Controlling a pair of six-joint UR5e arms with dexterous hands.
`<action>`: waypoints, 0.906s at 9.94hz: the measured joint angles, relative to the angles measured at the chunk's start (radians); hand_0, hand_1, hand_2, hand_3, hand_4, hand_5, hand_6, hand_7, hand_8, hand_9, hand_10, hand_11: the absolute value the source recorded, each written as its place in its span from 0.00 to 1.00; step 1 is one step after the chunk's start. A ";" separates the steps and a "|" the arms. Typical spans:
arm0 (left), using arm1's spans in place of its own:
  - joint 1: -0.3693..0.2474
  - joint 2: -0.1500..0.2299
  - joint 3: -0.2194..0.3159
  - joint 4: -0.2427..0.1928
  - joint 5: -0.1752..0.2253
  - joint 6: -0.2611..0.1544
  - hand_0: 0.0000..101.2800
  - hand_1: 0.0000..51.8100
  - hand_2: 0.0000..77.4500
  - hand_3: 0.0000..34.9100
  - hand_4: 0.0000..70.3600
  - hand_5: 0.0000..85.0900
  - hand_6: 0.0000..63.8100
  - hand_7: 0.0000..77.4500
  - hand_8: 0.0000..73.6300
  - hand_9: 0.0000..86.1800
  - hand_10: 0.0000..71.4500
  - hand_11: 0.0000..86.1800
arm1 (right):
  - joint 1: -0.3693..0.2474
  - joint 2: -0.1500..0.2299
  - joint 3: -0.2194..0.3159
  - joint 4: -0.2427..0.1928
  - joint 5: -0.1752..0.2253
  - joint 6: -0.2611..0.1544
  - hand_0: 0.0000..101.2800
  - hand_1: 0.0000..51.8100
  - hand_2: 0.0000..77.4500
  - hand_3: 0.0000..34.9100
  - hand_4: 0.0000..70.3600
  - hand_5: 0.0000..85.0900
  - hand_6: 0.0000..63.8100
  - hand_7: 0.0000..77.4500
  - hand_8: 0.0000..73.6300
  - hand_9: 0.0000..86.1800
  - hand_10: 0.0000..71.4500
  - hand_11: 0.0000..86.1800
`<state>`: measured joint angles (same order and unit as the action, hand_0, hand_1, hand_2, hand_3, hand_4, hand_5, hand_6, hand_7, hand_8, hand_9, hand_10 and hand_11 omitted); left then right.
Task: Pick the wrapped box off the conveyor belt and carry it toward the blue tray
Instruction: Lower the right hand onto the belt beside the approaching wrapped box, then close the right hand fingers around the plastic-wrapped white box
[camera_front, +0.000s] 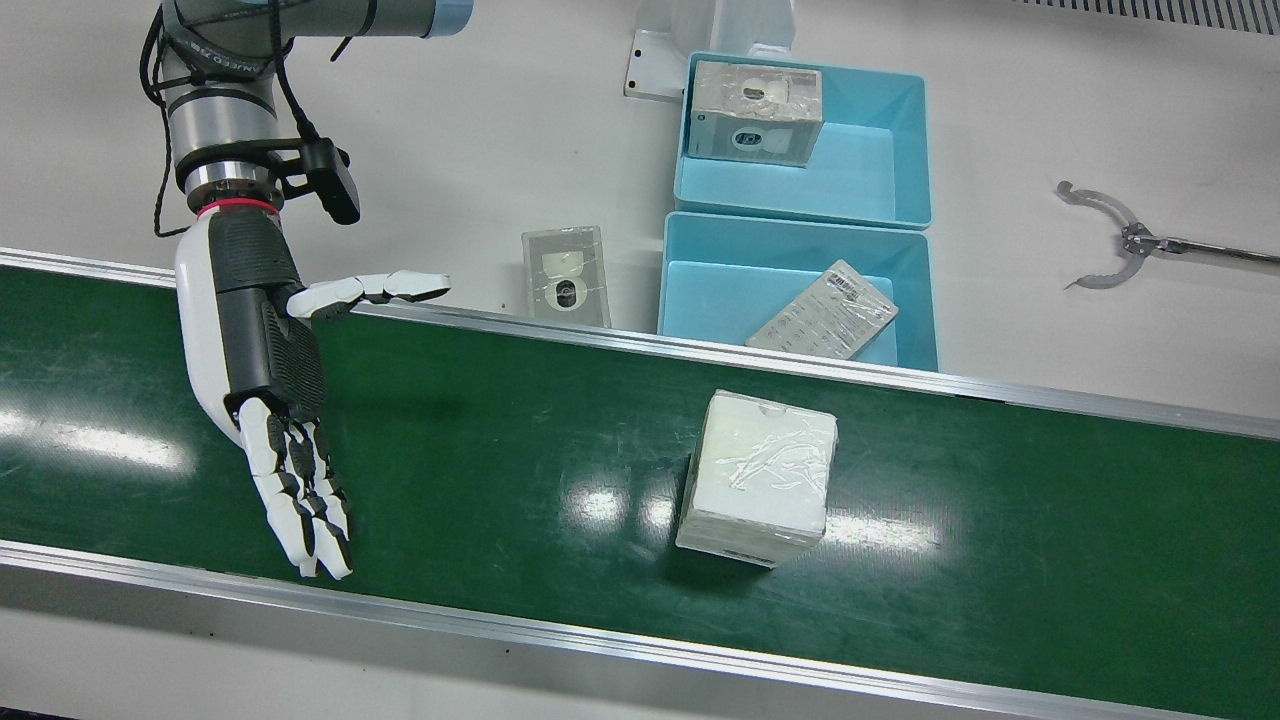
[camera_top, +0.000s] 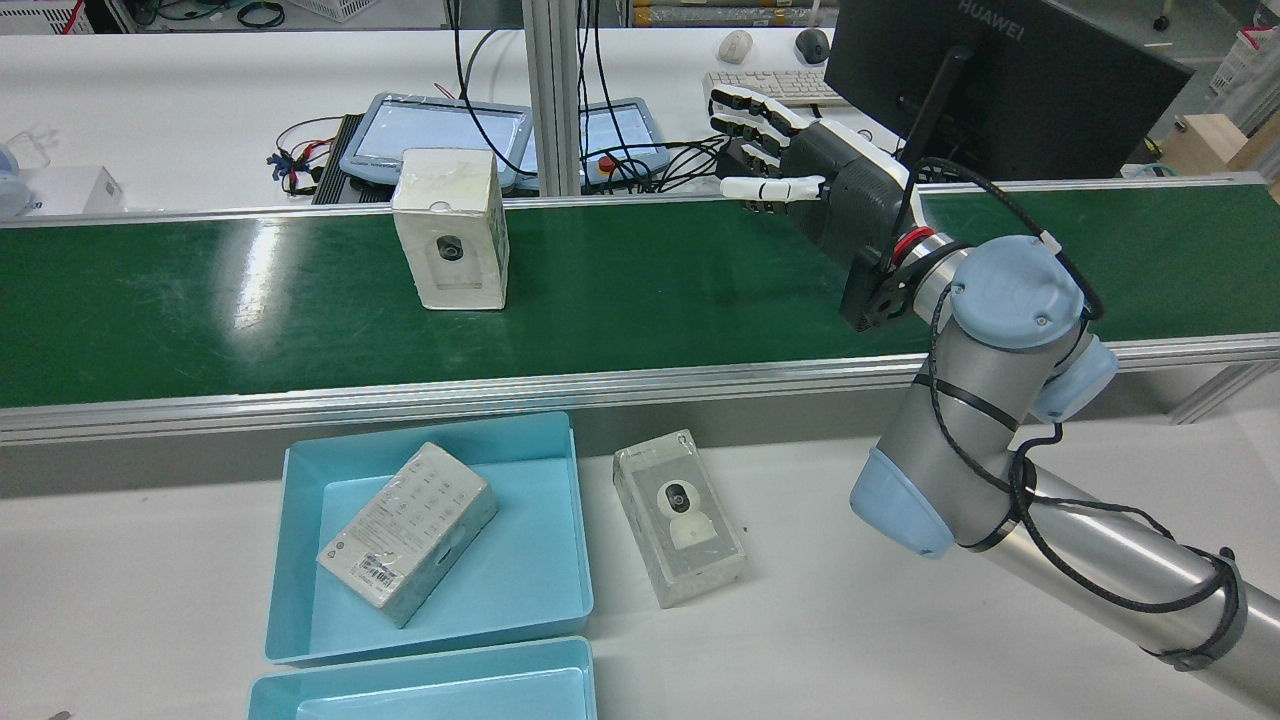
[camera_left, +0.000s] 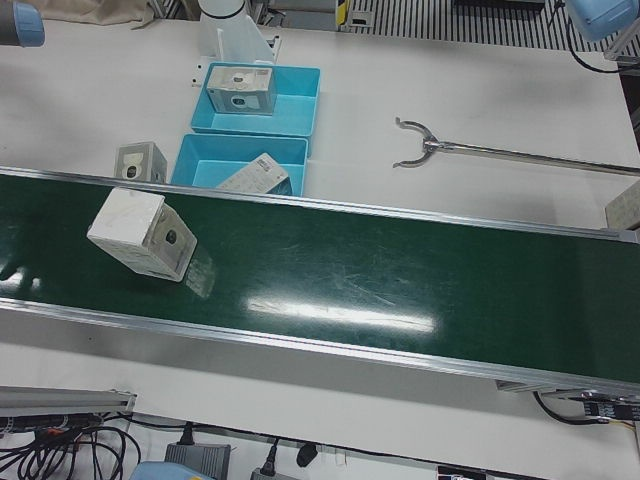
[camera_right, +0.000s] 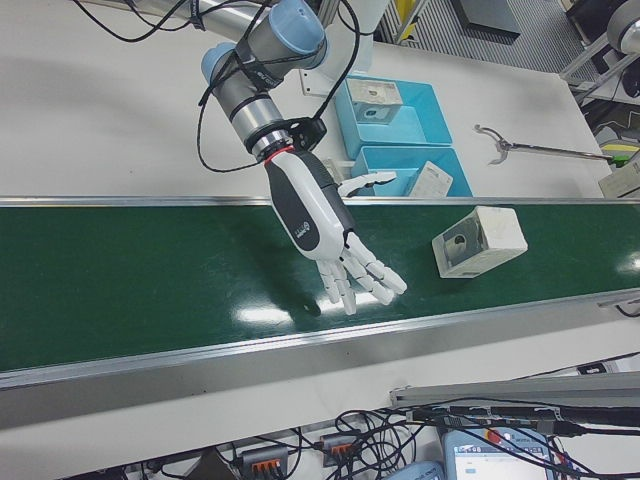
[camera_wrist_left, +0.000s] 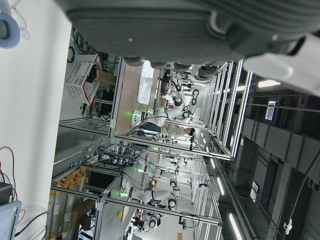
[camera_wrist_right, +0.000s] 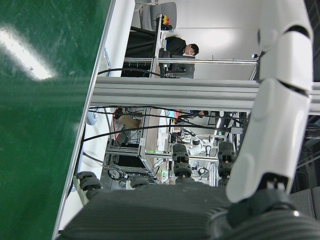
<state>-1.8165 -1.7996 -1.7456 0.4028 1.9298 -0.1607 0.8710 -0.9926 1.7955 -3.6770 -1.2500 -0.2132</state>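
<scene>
Your green conveyor belt (camera_front: 480, 440) spans station between aluminium rails. Your two light-blue plastic trays (camera_front: 880, 290) sit beyond belt's far rail, each holding one film-wrapped carton. Your white film-wrapped box (camera_front: 757, 478) stands on belt in front of nearer tray, untouched. Your right hand (camera_front: 262, 380), white and black, hovers over belt well apart from box, fingers spread, empty. Your left hand: only blurred underside visible in its own camera; fingers open.

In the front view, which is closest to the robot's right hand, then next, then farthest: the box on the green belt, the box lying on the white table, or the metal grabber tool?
From the right hand:
1. Box on the white table, beyond the belt's far rail.
2. Wrapped box, standing on the belt.
3. Metal grabber tool, far side of the table.
</scene>
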 joint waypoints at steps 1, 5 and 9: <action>0.000 0.000 0.000 0.000 0.000 0.000 0.00 0.00 0.01 0.00 0.00 0.01 0.00 0.01 0.01 0.00 0.01 0.00 | 0.003 -0.010 0.007 0.024 0.000 -0.034 0.43 0.22 0.15 0.85 0.02 0.09 0.00 0.11 0.00 0.03 0.04 0.06; 0.000 0.000 0.000 0.000 0.000 0.000 0.00 0.00 0.01 0.00 0.00 0.01 0.00 0.01 0.00 0.01 0.01 0.00 | -0.002 -0.043 0.013 0.076 0.005 -0.112 0.35 0.12 0.03 0.85 0.00 0.06 0.00 0.11 0.06 0.04 0.03 0.02; 0.000 0.000 0.000 0.000 0.000 0.000 0.00 0.00 0.01 0.00 0.00 0.01 0.00 0.01 0.01 0.00 0.01 0.00 | -0.011 -0.040 0.008 0.080 0.010 -0.128 0.42 0.23 0.17 0.85 0.02 0.12 0.00 0.14 0.00 0.05 0.04 0.05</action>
<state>-1.8165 -1.7996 -1.7456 0.4028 1.9298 -0.1607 0.8601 -1.0324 1.8035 -3.5973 -1.2399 -0.3409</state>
